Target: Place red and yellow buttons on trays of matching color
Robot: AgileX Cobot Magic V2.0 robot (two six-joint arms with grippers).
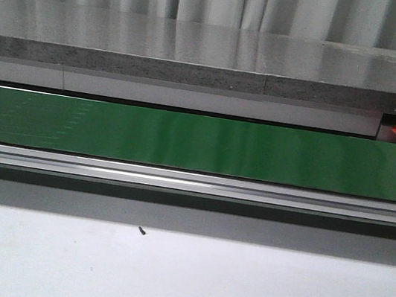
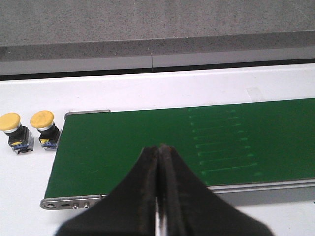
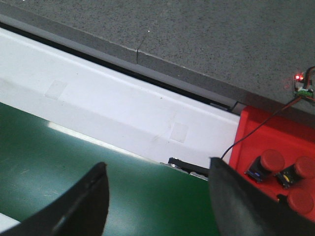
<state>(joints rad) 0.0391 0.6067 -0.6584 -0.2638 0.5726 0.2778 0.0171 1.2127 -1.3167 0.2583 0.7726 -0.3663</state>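
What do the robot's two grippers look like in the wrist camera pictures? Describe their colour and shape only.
Both are black with a matte finish. The left gripper shows two broad fingers that taper upward to a narrow point, with worn, slightly brownish inner edges. The right gripper shows two wide, curved fingers with rounded outer edges. No cables, markings or arm links are visible.

Conveyor belt (image 1: 199,143): green. Two buttons (image 2: 10,122) (image 2: 42,118): yellow caps. Tray (image 3: 256,140): red, holding red buttons (image 3: 271,159). Counter (image 1: 198,51): speckled grey. Table (image 1: 177,281): white. Gripper fingers (image 3: 93,201): black.
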